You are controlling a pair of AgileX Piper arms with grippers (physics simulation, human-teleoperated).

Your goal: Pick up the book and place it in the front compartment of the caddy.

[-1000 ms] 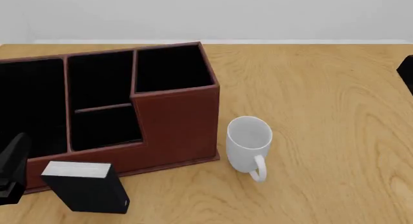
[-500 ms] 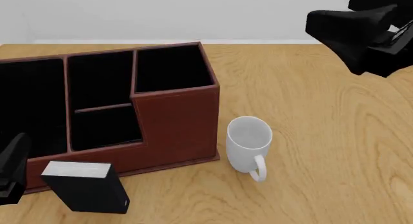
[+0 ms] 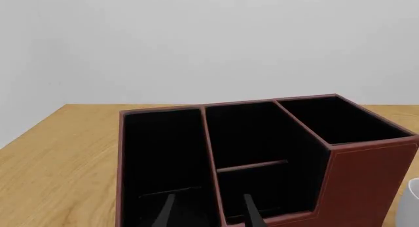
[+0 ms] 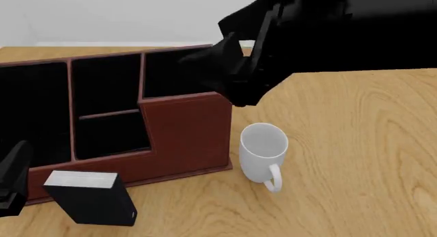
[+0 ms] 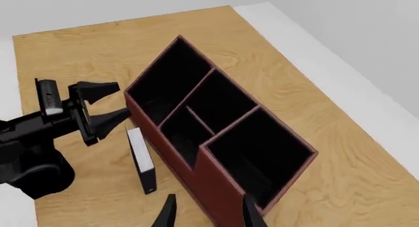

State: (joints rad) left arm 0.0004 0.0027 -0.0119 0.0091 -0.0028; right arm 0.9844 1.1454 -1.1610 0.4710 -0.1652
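Note:
The black book (image 4: 90, 197) stands upright on the table just in front of the caddy's low front wall, grey page edges facing up; it also shows in the right wrist view (image 5: 141, 161). The red-brown caddy (image 4: 188, 132) has empty black cells, seen too in the left wrist view (image 3: 366, 178) and the right wrist view (image 5: 226, 190). My left gripper (image 3: 208, 214) is open and empty, low at the left beside the book (image 5: 108, 103). My right gripper (image 5: 208, 214) is open and empty, high above the caddy's right end. The right arm (image 4: 314, 37) hides the caddy's back right corner.
A white mug (image 4: 263, 151) stands upright on the wooden table (image 4: 355, 160) just right of the caddy, handle toward the front. Its rim edge shows in the left wrist view (image 3: 412, 202). A pale wall lies behind the table.
My right arm has swept in from the upper right to over the caddy's right end. The left gripper, book, mug and caddy have not moved.

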